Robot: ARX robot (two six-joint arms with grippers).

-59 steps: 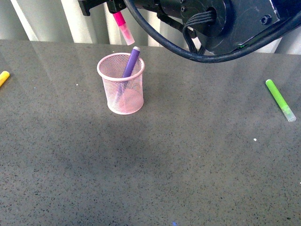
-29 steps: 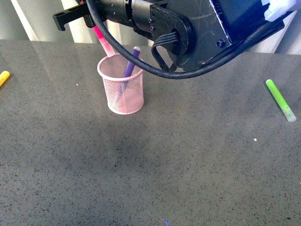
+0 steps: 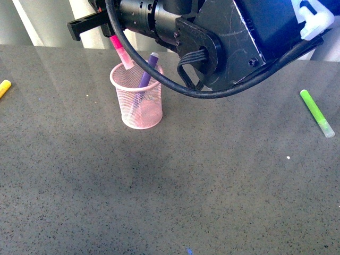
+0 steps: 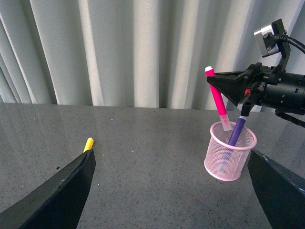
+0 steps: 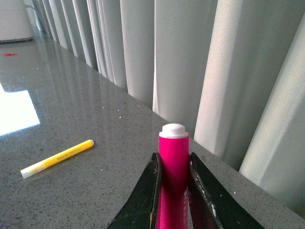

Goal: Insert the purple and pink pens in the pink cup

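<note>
The pink cup (image 3: 137,98) stands on the grey table at the back left; it also shows in the left wrist view (image 4: 229,151). The purple pen (image 3: 147,71) leans inside it, top end above the rim. My right gripper (image 3: 109,27) is shut on the pink pen (image 3: 121,51), held tilted with its frosted cap just over the cup's far-left rim. In the right wrist view the pink pen (image 5: 173,181) sits between the jaws. My left gripper (image 4: 171,191) is open and empty, well short of the cup.
A yellow marker (image 3: 4,87) lies at the table's left edge, also in the left wrist view (image 4: 88,144) and the right wrist view (image 5: 56,158). A lime-green marker (image 3: 316,112) lies at the right. White curtains hang behind the table.
My right gripper carried the pink pen left and down from above the cup's back; its cap now sits at the cup's far-left rim. The purple pen and cup have not moved.
</note>
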